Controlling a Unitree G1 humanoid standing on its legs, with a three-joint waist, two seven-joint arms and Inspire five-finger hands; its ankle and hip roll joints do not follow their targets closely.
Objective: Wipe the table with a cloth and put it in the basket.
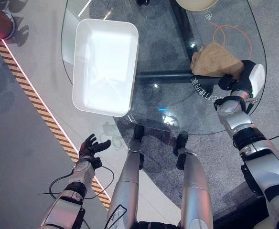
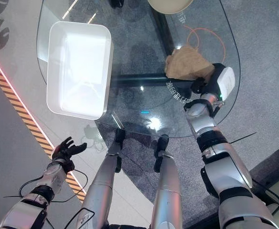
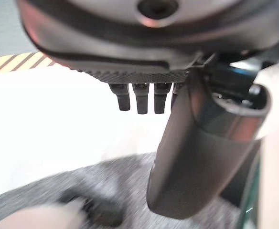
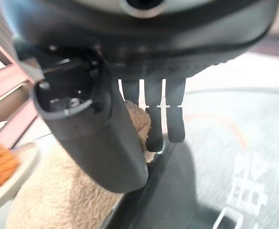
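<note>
The tan cloth (image 1: 215, 60) lies crumpled on the glass desk (image 1: 168, 102) near its right edge. The right hand (image 1: 248, 78) grips it between thumb and fingers; in the right wrist view its fingers (image 4: 164, 114) hang fairly straight, tips at the cloth's edge. The white basket (image 1: 106, 64) (a shallow rectangular tub) sits at the desk's left side. A beige round object (image 1: 197, 4) is cut off at the far edge. The left hand (image 1: 91, 148) hangs relaxed, fingers spread, over grey floor beside striped tape (image 1: 29, 90).
</note>
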